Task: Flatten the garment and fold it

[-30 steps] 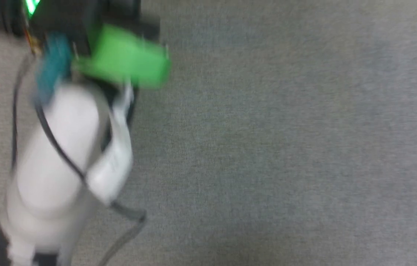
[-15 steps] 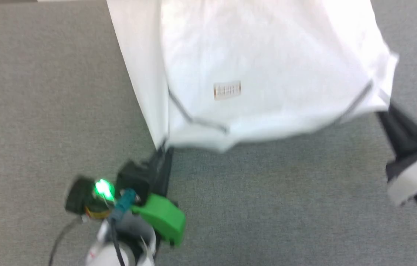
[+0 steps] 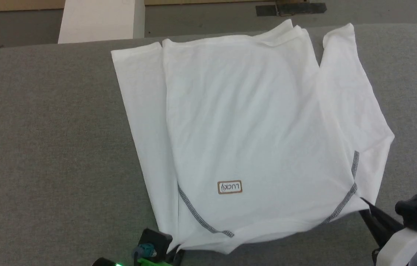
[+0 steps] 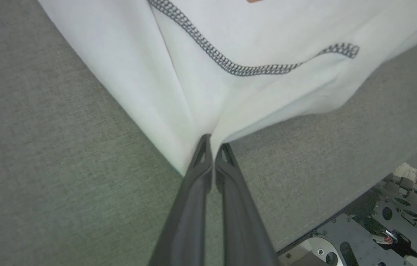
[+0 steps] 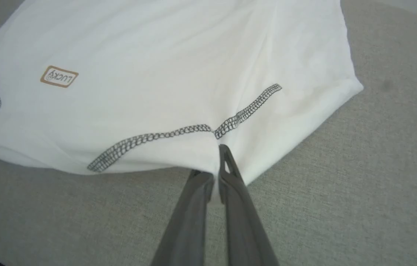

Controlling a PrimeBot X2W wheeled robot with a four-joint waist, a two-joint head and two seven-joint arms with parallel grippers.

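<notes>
The garment (image 3: pixel 253 122), a white T-shirt with grey zigzag stitching and a small brownish square logo (image 3: pixel 229 187), lies spread on the grey table (image 3: pixel 46 147), its sleeves alongside the body. My left gripper (image 3: pixel 174 252) is at the near left corner of the garment. In the left wrist view the left gripper (image 4: pixel 212 142) is shut on the garment (image 4: pixel 201 92) there, and the cloth bunches into the fingertips. At the near right corner my right gripper (image 3: pixel 365 202) is shut on the garment too; the right wrist view has the right gripper (image 5: pixel 217 162) pinching the garment (image 5: pixel 164 74) just below the stitching.
Beyond the table's far edge stand a white block (image 3: pixel 99 20) and grey floor with a dark strip (image 3: pixel 290 8). The table's near edge and my dark base plate (image 4: pixel 378 236) show in the left wrist view. Bare grey table lies on both sides of the garment.
The head camera has swung from my left forearm over the bare table to the whole spread garment. Both grippers stay shut on its near corners.
</notes>
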